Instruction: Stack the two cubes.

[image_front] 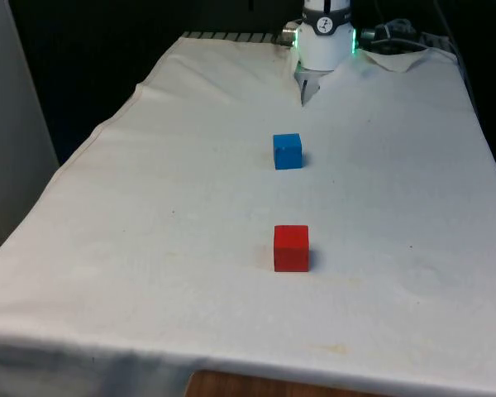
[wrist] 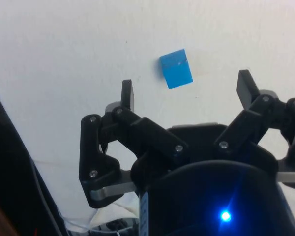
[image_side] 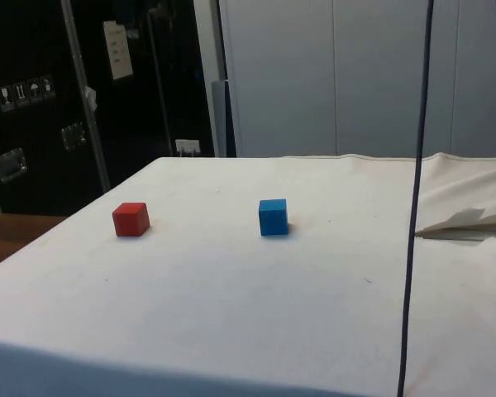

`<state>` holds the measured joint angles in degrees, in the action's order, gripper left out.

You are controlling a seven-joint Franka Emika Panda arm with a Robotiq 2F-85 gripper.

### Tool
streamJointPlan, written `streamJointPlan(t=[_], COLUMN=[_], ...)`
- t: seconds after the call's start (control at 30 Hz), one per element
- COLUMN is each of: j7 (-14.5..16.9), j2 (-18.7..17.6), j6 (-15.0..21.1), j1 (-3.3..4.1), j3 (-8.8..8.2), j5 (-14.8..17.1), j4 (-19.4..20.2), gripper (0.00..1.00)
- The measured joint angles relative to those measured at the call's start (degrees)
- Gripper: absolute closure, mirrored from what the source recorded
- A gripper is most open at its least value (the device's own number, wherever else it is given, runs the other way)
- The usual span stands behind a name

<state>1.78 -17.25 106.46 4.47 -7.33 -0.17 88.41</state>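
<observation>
A blue cube (image_front: pixel 288 151) rests on the white cloth near the table's middle, and a red cube (image_front: pixel 291 248) sits apart from it, closer to the front edge. From the side, the red cube (image_side: pixel 131 219) and blue cube (image_side: pixel 273 217) stand separate on the cloth. My gripper (wrist: pixel 187 91) hangs high above the table, open, with nothing between its fingers (wrist: pixel 127 95). The blue cube (wrist: pixel 176 68) lies far below it, just past the fingertips.
The white cloth (image_front: pixel 149 248) covers the whole table and bunches into folds (image_side: pixel 471 222) near the robot's base (image_front: pixel 325 41). A dark cable (image_side: pixel 415 207) hangs down in the side view. Dark cabinets (image_side: pixel 41 99) stand behind.
</observation>
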Motion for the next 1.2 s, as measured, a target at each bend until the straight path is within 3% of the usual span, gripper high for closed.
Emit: streamJointPlan(t=[0.43,1.2], j7=[0.4,0.4], j2=[-4.1,-11.1], j6=[0.8,10.5], j1=[-0.17,0.23], j3=[-0.69,-0.63], j5=[0.3,0.3], j4=[-3.8,-3.9], gripper=[0.00,0.00])
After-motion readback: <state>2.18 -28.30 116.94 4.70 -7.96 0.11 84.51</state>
